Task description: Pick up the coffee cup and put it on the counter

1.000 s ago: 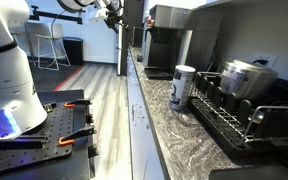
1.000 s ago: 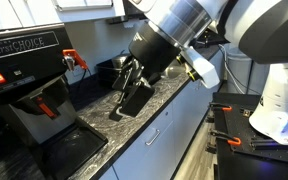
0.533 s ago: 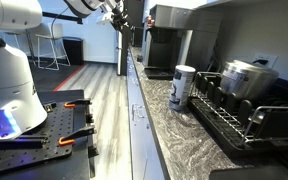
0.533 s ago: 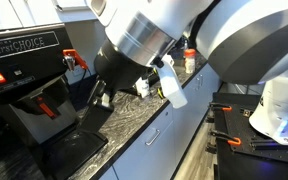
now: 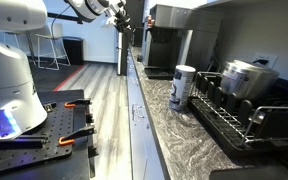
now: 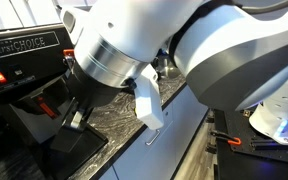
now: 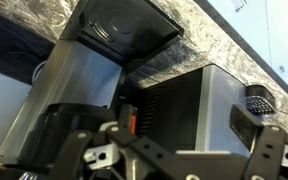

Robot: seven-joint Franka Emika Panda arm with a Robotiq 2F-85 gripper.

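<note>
The coffee cup does not show in any view; in an exterior view my arm covers the far part of the counter. The counter (image 5: pixel 174 120) is grey-and-white speckled stone; it also shows in the other exterior view (image 6: pixel 119 118) and along the top of the wrist view (image 7: pixel 224 40). My gripper (image 6: pixel 77 118) hangs high over the counter right in front of the black coffee machine (image 6: pixel 24 70). In the wrist view the gripper (image 7: pixel 184 135) is open and empty, with the coffee machine (image 7: pixel 174 110) between its fingers. It shows small at the top of an exterior view (image 5: pixel 112 10).
A tall white tumbler (image 5: pixel 182 86) stands on the counter beside a black dish rack (image 5: pixel 229 118) that holds a large steel pot (image 5: pixel 247 78). A coffee machine (image 5: pixel 169 45) stands at the far end. The black perforated robot table (image 5: pixel 44 135) carries tools.
My arm has swung along the counter toward the coffee machine and lowered, now filling the exterior view and hiding the far counter. The tumbler, rack and pot have not moved.
</note>
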